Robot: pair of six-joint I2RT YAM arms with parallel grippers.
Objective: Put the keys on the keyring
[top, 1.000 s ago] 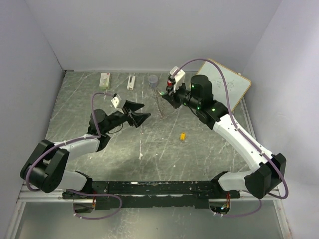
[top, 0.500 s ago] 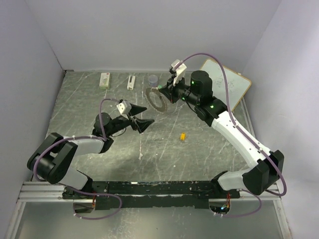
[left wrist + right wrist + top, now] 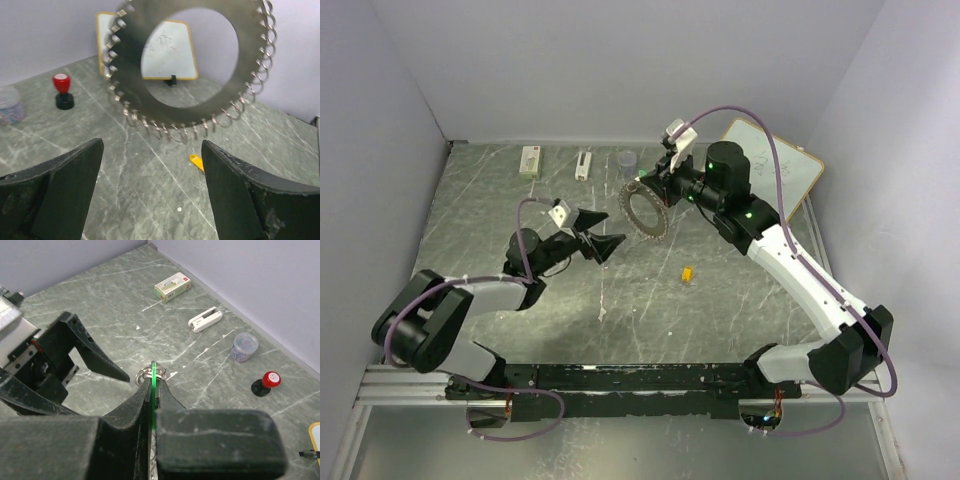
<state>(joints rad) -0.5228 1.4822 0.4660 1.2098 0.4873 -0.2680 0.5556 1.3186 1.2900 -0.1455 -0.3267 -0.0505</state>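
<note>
Marbled table (image 3: pixel 500 200) carries box (image 3: pixel 530 161), cup (image 3: pixel 627 161), stamp (image 3: pixel 62 91), yellow key (image 3: pixel 687 272).

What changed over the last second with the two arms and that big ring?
The right gripper rolled its wrist, turning the keyring from edge-on to face-on toward the left gripper, and it stays shut on the green key the ring hangs from. The left arm resettled slightly. Its gripper barely shifted and its jaws are wide open. The yellow key on the table stayed put.

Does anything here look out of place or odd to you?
Nothing is spilled or broken. The one stray is the yellow key, lying alone on the table, while the keyring hangs in mid-air from a green key pinched by the right gripper. The left gripper gapes open, empty, facing it.
</note>
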